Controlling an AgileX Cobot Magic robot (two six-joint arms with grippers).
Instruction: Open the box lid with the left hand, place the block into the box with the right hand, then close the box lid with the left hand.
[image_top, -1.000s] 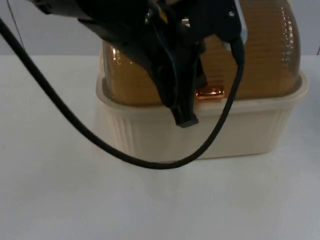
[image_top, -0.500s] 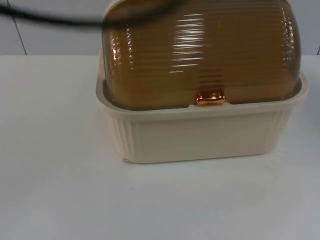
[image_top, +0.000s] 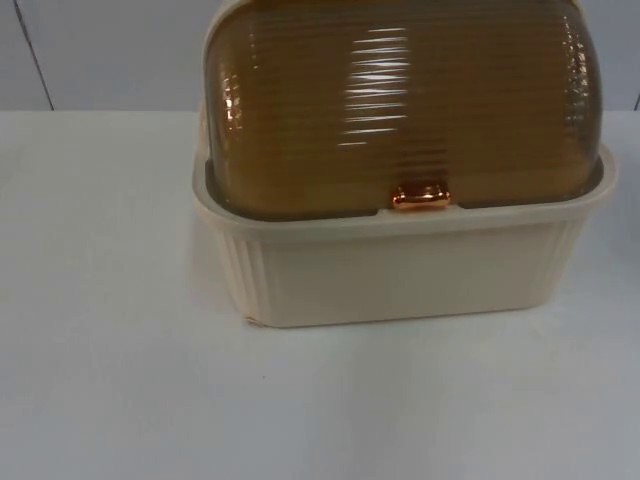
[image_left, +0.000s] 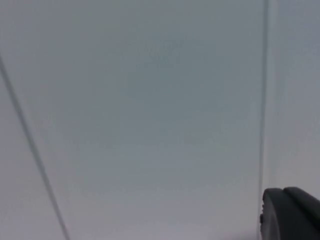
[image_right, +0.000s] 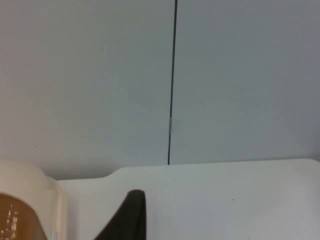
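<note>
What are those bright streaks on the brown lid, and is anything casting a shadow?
Top view: the streaks are light glaring off the ribbed amber lid; its copper latch glints too; the cream box casts a faint shadow on the table. Wrist views: evenly lit grey wall.

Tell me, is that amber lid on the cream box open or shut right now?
Shut. The lid sits down inside the rim of the box all along the front, and its copper latch rests at the rim.

text: none readable | box (image_top: 400, 270): cream ribbed base, no label or brand | lid (image_top: 400, 100): amber ribbed dome, no print | latch (image_top: 421, 196): plain copper, unmarked | partition wall (image_right: 100, 75): no signs
</note>
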